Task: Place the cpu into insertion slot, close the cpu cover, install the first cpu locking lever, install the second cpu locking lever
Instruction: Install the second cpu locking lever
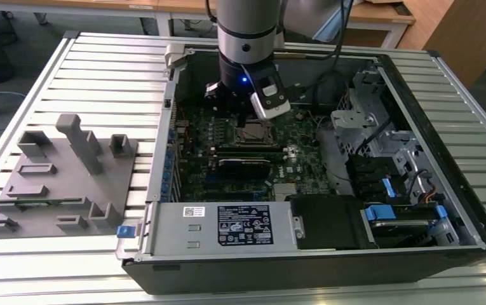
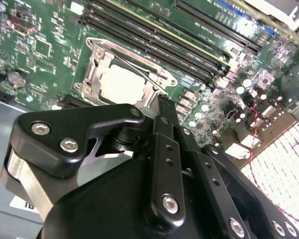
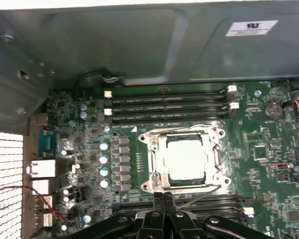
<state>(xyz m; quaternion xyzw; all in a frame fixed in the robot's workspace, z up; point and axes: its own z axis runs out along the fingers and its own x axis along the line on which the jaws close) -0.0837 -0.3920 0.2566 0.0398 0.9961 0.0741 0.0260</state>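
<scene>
Green motherboard (image 1: 225, 152) lies flat inside an open computer case (image 1: 446, 210) on a slatted metal table (image 1: 98, 63). The arm (image 1: 244, 32) reaches down into the case from above, and its gripper (image 3: 163, 199) sits low over the board, just beside one edge of the processor socket. In both wrist views the two black fingers (image 2: 165, 129) are pressed together with no gap and nothing between them. The cpu (image 3: 188, 159), pale and glary under the light, sits flat in the socket, and the cpu cover (image 3: 157, 158) lies down over it, its metal frame ringing the chip on all sides. Thin wire levers run along the frame; in the second wrist view one (image 2: 134, 67) crosses above a corner of the chip. Whether either lever is hooked down I cannot tell. Memory slots (image 3: 167, 104) run in parallel rows on the far side of the socket from the fingertips. Outside the case, at the exterior view's left, a grey moulded fixture (image 1: 60, 175) with upright posts rests on the table, well apart from the arm. A power supply box (image 1: 222, 225) with a black label fills the near corner of the case.
</scene>
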